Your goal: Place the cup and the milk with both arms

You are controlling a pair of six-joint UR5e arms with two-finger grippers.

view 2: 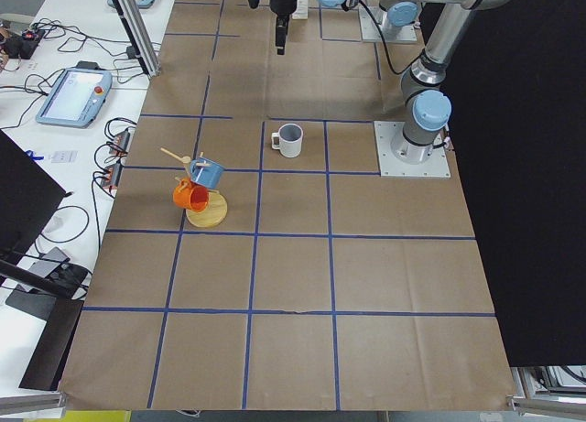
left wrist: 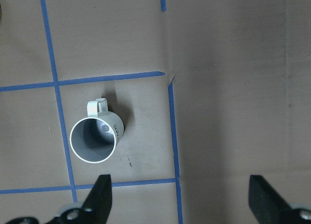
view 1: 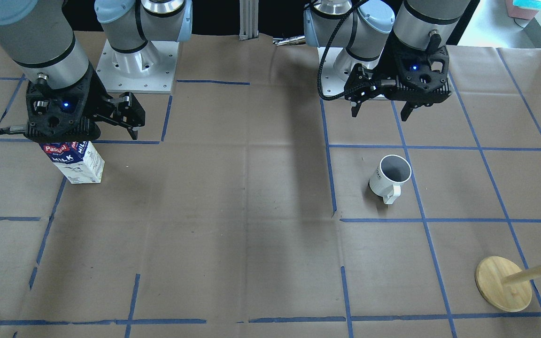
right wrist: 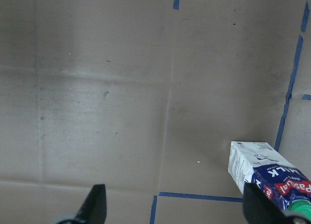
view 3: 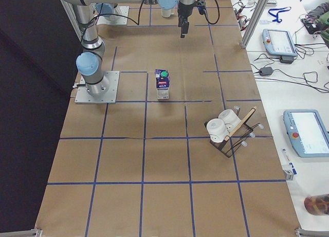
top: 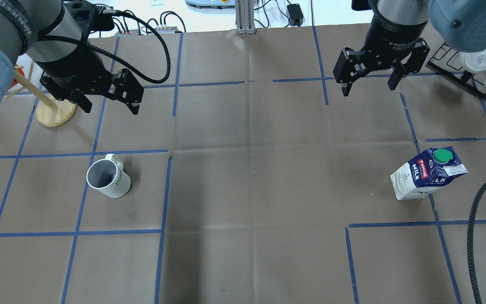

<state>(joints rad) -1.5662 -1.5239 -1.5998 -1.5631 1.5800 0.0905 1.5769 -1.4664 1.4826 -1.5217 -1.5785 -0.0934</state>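
The white cup (top: 108,179) stands upright on the brown paper table, handle toward the far side; it also shows in the front view (view 1: 390,177) and the left wrist view (left wrist: 95,138). My left gripper (top: 110,105) hangs open and empty above and beyond the cup. The milk (top: 426,173) carton stands upright on the right side, green cap on top; it also shows in the front view (view 1: 75,162) and the right wrist view (right wrist: 265,175). My right gripper (top: 368,89) is open and empty, high above the table, beyond and left of the milk.
A wooden mug tree (top: 56,113) with a blue and an orange mug stands at the far left, close to my left arm. A black rack with white cups (top: 479,63) sits at the far right. A black cable (top: 475,236) hangs at the right edge.
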